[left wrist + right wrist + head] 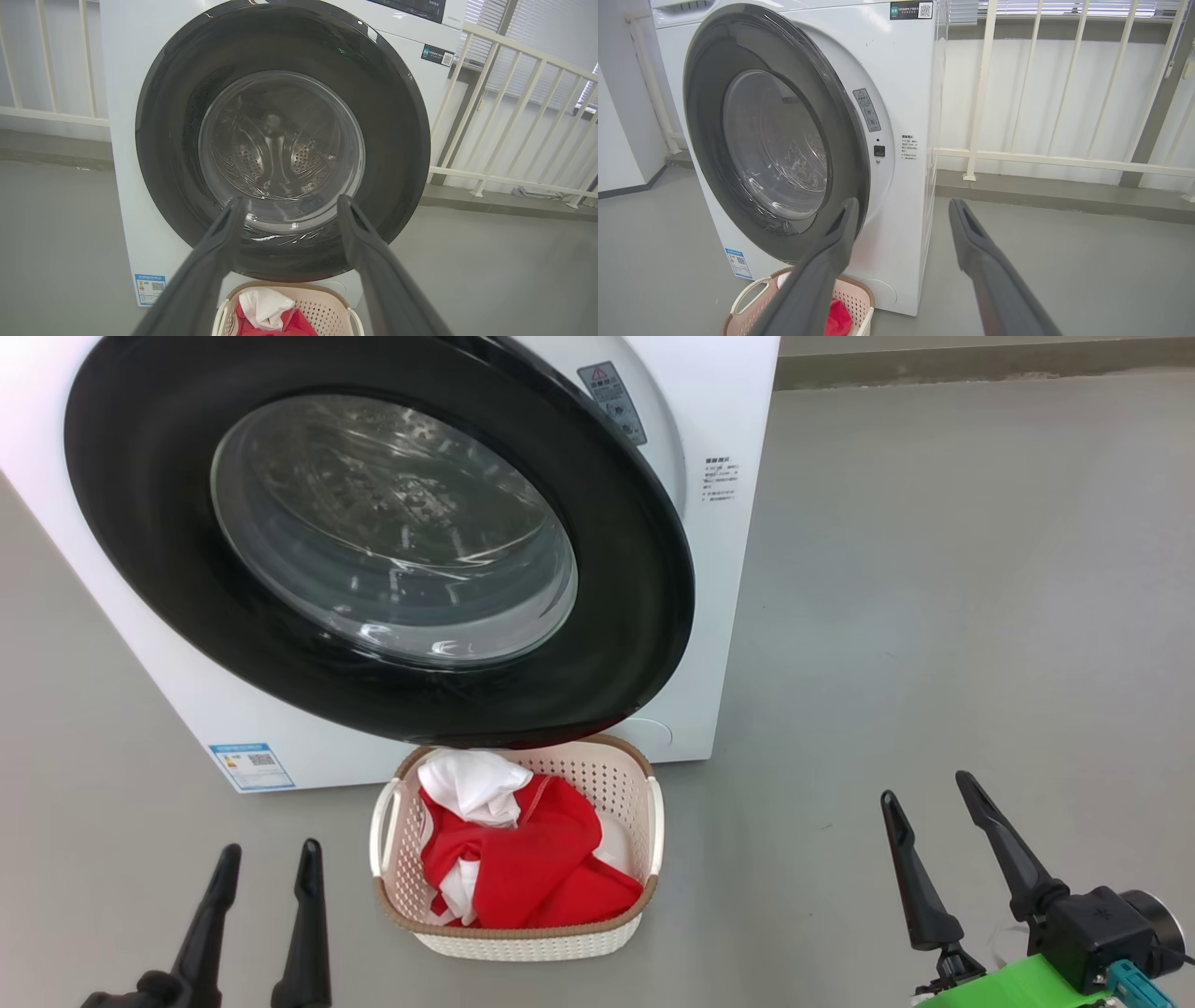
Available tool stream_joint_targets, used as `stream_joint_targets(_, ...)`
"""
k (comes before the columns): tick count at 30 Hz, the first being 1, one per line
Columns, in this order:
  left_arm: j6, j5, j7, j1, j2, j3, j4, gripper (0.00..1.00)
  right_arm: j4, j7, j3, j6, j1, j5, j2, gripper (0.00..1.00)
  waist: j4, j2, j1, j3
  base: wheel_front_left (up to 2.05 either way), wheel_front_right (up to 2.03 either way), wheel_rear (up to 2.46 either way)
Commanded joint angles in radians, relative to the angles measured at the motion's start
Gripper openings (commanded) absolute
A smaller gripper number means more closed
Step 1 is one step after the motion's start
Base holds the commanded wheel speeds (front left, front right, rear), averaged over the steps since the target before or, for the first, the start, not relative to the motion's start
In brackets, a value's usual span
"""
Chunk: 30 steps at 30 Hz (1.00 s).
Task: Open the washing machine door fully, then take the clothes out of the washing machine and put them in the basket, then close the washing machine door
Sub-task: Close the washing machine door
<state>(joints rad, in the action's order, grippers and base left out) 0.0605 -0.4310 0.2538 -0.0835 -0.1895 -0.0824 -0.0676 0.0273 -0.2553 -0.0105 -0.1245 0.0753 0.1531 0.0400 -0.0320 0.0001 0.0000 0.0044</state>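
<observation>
Basket (518, 945) between left gripper (271, 847) and right gripper (925, 785)

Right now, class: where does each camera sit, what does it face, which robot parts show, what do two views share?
Head view: on the head, looking down at washing machine door and basket; left end effector, right end effector show.
Left wrist view: left wrist, faces door squarely; left end effector shows.
Right wrist view: right wrist, faces door obliquely; right end effector shows.
All share door, basket.

A white railing (1064, 161) stands on a raised grey kerb (1064, 193) edging the grey floor (934, 616).
</observation>
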Motion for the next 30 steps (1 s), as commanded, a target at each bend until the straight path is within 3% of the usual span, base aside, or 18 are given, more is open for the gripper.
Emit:
stream_joint_targets(1, -0.007, 0.02, 0.008, 0.016, -0.009, 0.044, -0.025, 1.0, -0.03, -0.006, -0.016, -0.006, -0.014, 0.006, 0.01, 1.0, 0.001, -0.0001, 0.0, 0.0, 0.0, 0.0, 0.0)
stream_joint_targets(11, -0.05, 0.111, 0.008, -0.005, -0.015, 0.037, -0.009, 1.0, -0.032, -0.006, -0.01, -0.006, -0.005, 0.022, 0.01, 1.0, 0.003, -0.0001, 0.0, -0.006, 0.0, 0.0, 0.0)
stream_joint_targets(30, -0.079, 0.131, 0.008, -0.004, 0.009, 0.037, 0.029, 1.0, -0.03, -0.006, -0.011, -0.006, 0.003, 0.026, 0.01, 1.0, 0.021, -0.0001, 0.0, -0.003, 0.0, 0.0, 0.0)
